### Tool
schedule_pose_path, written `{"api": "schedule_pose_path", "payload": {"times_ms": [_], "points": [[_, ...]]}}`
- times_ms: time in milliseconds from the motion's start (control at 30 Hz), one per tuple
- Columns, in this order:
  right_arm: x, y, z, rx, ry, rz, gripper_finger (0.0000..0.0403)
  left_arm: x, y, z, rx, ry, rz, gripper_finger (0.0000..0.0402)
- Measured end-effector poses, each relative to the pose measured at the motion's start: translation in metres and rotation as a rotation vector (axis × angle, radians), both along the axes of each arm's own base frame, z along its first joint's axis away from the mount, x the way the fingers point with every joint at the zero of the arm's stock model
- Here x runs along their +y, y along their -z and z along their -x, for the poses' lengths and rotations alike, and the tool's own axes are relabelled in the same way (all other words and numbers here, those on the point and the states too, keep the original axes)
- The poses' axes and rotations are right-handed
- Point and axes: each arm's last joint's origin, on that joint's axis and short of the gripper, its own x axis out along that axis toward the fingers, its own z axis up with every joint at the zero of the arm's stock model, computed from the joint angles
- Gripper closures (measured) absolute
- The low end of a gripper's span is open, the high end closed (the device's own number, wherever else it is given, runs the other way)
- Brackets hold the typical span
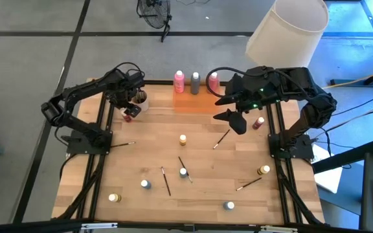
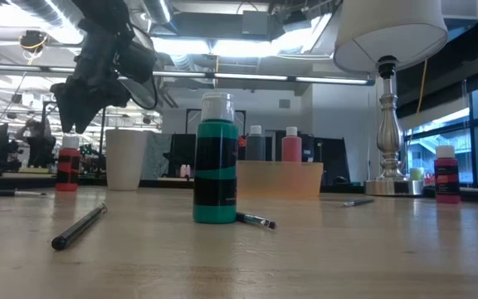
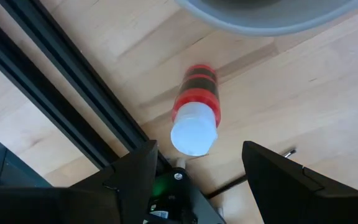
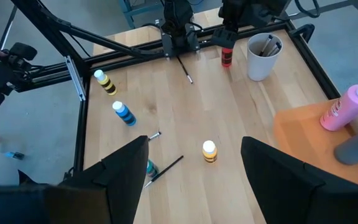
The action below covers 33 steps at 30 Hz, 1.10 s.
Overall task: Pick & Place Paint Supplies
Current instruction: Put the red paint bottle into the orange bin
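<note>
My left gripper (image 3: pixel 199 158) is open and hangs straight above a small red pot with a white cap (image 3: pixel 194 115) that stands upright on the table. It touches nothing. In the low view the left gripper (image 2: pixel 71 112) hovers just over that pot (image 2: pixel 68 164), beside the beige cup (image 2: pixel 127 158). My right gripper (image 4: pixel 194 158) is open and held above the table at the right (image 1: pixel 235 120), with nothing in it. Two pink bottles (image 1: pixel 179 81) (image 1: pixel 213 80) and a grey one (image 1: pixel 195 80) stand on the orange tray (image 1: pixel 196 100).
Small pots stand scattered: yellow (image 1: pixel 182 139), teal (image 1: pixel 183 173), blue (image 1: pixel 146 184), and a red one (image 1: pixel 259 122) by the right arm. Thin brushes (image 1: pixel 222 137) (image 1: pixel 165 180) lie flat on the wood. A lamp (image 1: pixel 287 29) stands at the far right. Dark frame rails (image 1: pixel 102 129) border the table.
</note>
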Motion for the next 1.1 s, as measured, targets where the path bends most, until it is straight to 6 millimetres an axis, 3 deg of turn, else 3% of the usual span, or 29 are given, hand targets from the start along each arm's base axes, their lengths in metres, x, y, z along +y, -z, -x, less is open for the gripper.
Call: {"api": "schedule_pose_path", "payload": {"times_ms": [500, 1100], "points": [[0.0, 0.002, 0.001, 0.021, -0.001, 0.003, 0.0141, -0.006, 0.027, 0.004, 0.002, -0.022, 0.023, 0.0169], [0.0, 0.001, 0.001, 0.02, -0.005, 0.008, 0.0141, -0.002, 0.03, 0.0, -0.049, -0.038, -0.017, 0.0169]]}}
